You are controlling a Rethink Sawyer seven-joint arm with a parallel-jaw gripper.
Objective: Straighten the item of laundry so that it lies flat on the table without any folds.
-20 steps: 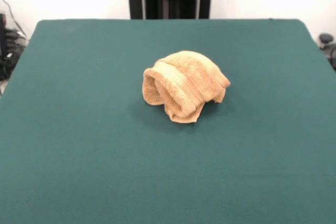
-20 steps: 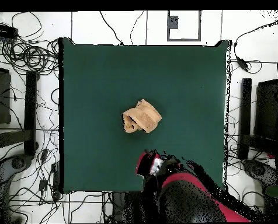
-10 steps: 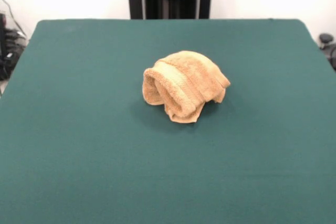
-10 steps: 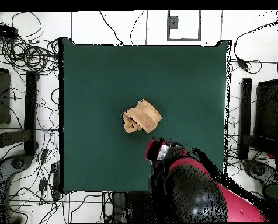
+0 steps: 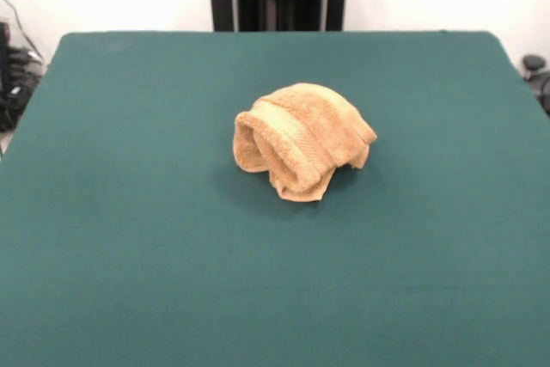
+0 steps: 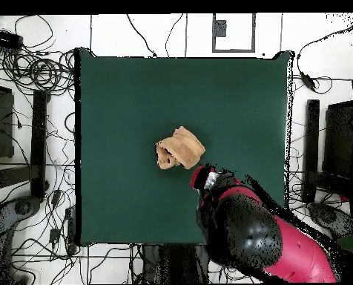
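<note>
Towel (image 5: 301, 139) sits bunched in a rolled heap near the middle of the green counter (image 5: 129, 238), well clear of all four edges. Not flat: several folds, one looped fold open toward the front camera, a corner flap hanging at the bottom of the heap. Overhead: red and black arm (image 6: 261, 237) reaches in from the robot-side edge, claw (image 6: 202, 178) end still high above the table. Can't tell if the claw is spread or pressed together. Front view shows no claw.
</note>
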